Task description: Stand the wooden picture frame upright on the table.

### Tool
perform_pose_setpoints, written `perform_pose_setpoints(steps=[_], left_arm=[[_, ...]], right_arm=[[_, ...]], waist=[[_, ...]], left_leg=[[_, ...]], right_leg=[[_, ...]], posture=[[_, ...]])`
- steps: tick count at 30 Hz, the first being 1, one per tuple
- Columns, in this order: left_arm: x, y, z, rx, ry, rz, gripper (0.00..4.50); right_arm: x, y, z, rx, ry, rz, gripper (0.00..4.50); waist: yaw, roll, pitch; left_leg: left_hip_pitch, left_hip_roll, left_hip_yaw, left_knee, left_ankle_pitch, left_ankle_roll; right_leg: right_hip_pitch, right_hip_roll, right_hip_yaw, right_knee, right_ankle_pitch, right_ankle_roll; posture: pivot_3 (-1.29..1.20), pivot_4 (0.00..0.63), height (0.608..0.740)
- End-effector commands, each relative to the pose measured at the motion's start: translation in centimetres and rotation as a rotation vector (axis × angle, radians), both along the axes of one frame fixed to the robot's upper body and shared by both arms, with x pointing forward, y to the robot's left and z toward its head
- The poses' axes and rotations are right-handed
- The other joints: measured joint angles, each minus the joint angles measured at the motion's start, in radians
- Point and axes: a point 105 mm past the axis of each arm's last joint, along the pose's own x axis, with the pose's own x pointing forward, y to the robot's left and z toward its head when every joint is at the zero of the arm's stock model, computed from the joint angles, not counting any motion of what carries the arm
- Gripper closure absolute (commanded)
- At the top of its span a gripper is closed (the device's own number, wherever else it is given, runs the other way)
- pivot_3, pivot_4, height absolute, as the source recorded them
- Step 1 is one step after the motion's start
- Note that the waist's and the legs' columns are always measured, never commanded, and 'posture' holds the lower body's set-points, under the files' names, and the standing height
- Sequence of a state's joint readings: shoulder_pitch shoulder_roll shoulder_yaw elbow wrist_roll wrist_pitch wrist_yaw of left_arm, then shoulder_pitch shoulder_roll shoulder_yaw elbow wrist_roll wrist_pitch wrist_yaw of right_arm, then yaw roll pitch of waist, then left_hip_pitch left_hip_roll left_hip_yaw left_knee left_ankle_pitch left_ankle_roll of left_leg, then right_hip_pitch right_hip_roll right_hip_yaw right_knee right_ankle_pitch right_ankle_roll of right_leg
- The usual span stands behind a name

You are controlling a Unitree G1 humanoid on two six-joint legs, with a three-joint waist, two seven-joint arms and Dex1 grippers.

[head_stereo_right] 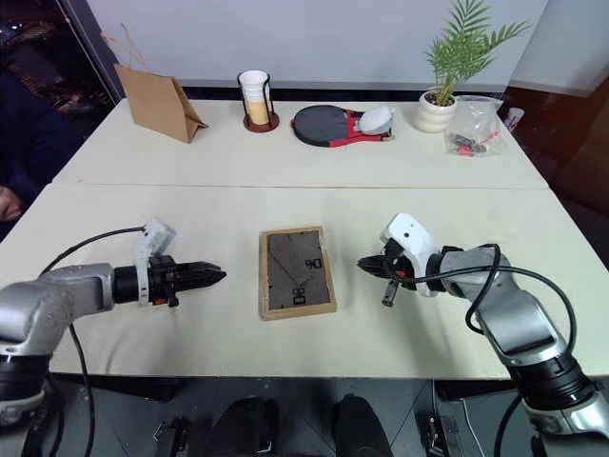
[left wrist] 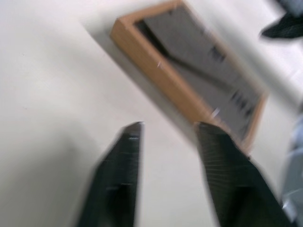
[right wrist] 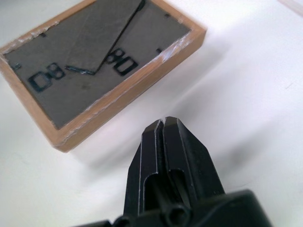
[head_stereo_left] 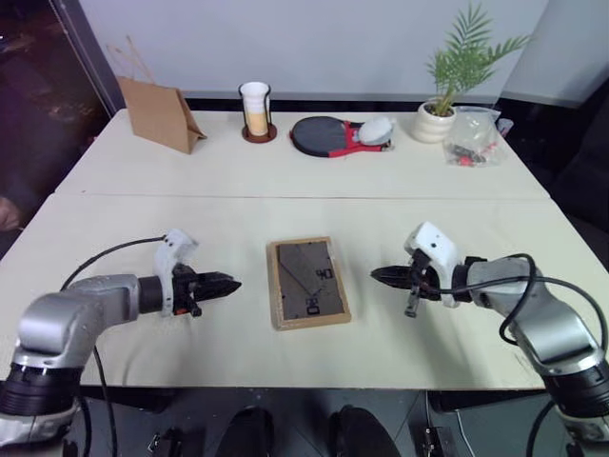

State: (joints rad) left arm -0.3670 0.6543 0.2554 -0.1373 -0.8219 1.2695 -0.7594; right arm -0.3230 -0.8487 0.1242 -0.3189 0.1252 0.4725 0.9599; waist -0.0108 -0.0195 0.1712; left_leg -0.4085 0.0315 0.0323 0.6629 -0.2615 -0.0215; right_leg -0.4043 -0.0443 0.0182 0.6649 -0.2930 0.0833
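One wooden picture frame [head_stereo_left: 307,283] flat between two grippers [head_stereo_left: 228,284] [head_stereo_left: 378,275]

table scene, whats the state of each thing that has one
wooden picture frame: flat on the table, back up, stand folded
left gripper: open, beside the frame, apart from it
right gripper: shut, empty
paper bag: upright
paddle: lying flat
potted plant: upright

Even, bright light from above casts soft shadows on the table [head_stereo_left: 133,171], while motion blur smears the left gripper's fingers [left wrist: 222,165] and the wooden picture frame [left wrist: 189,75] beyond them.
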Motion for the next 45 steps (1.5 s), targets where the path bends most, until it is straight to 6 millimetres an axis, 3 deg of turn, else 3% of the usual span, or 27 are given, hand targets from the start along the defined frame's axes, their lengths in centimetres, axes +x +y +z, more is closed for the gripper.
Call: perform_pose_setpoints(steps=[1, 3, 4, 8, 14, 24, 33, 36, 41, 45], left_arm=[[0.2, 0.3, 0.1, -0.067, 0.14, 0.07, 1.06], [0.1, -0.1, -0.3, -0.071, 0.216, 0.075, 0.24], [0.2, -0.2, -0.5, -0.072, 0.244, 0.081, 0.06], [0.7, -1.3, -0.5, -0.095, 0.302, 0.071, 0.06], [-0.2, -2.9, -1.5, -0.011, 0.351, 0.033, 0.06], [-1.3, -4.9, -2.8, -0.004, 0.411, 0.007, 0.06], [-2.0, -5.1, -3.3, -0.051, 0.455, 0.025, 0.06], [-1.7, -5.0, -3.4, -0.081, 0.465, 0.054, 0.8], [-1.7, -5.5, -2.8, -0.15, 0.466, 0.05, 3.18], [-1.6, -5.9, -2.0, -0.215, 0.462, 0.042, 3.5]], right_arm=[[-0.2, 0.4, -0.6, -0.053, -0.024, 0.069, 4.5], [0.1, 0.6, -1.0, -0.043, -0.023, 0.065, 4.5], [0.2, 0.8, -1.3, -0.035, -0.02, 0.065, 4.5], [0.4, 1.8, -2.5, -0.026, -0.006, 0.074, 4.5], [0.6, 4.0, -3.4, -0.02, 0.005, 0.106, 4.5], [0.5, 7.9, -3.4, 0.012, 0.014, 0.207, 4.5], [0.9, 9.2, -2.7, 0.05, 0.002, 0.219, 4.5], [0.8, 9.0, -2.8, 0.044, 0.004, 0.214, 4.5], [0.6, 9.0, -2.3, 0.055, 0.004, 0.217, 4.5], [0.3, 9.2, -1.5, 0.082, 0.003, 0.219, 4.5]], waist=[[-0.002, -0.001, 0.0], [-0.003, -0.001, 0.0], [-0.005, -0.001, 0.0], [-0.007, -0.001, 0.0], [-0.004, -0.001, 0.0], [-0.004, -0.001, 0.0], [-0.005, -0.001, -0.001], [-0.004, -0.001, -0.001], [0.002, -0.001, -0.001], [0.0, -0.001, -0.001]], left_leg=[[0.0, 0.0, 0.0, 0.0, 0.0, 0.0], [0.0, 0.0, 0.0, 0.0, 0.0, 0.0], [0.0, 0.0, 0.0, 0.0, 0.0, 0.0], [0.0, 0.0, -0.001, 0.0, 0.0, 0.0], [0.0, 0.0, -0.001, 0.0, 0.0, -0.001], [0.001, 0.0, -0.001, 0.0, 0.001, -0.002], [0.001, 0.0, -0.001, 0.0, 0.001, -0.002], [0.001, 0.0, -0.001, 0.0, 0.001, -0.002], [0.001, 0.0, -0.001, 0.0, 0.001, -0.002], [0.001, -0.002, -0.001, 0.0, 0.001, -0.002]], right_leg=[[0.0, 0.0, 0.0, 0.0, 0.0, 0.0], [0.0, 0.0, 0.0, 0.0, 0.0, 0.0], [0.0, 0.0, 0.0, 0.0, 0.0, 0.0], [0.0, 0.0, 0.001, 0.001, 0.0, 0.0], [0.0, -0.004, 0.001, 0.002, 0.0, 0.0], [0.0, -0.005, 0.001, 0.002, 0.001, 0.0], [0.0, -0.004, 0.001, 0.001, 0.0, 0.0], [0.0, -0.004, 0.001, 0.001, 0.0, -0.001], [0.0, -0.005, 0.001, 0.001, 0.0, -0.001], [0.001, -0.006, 0.0, 0.0, 0.0, -0.001]], posture=[[0.0, 0.15, 0.74], [0.0, 0.15, 0.74], [0.0, 0.15, 0.74], [0.0, 0.15, 0.74], [0.0, 0.15, 0.74], [0.0, 0.15, 0.74], [0.0, 0.15, 0.74], [0.0, 0.15, 0.74], [0.0, 0.15, 0.74], [0.0, 0.15, 0.74]])
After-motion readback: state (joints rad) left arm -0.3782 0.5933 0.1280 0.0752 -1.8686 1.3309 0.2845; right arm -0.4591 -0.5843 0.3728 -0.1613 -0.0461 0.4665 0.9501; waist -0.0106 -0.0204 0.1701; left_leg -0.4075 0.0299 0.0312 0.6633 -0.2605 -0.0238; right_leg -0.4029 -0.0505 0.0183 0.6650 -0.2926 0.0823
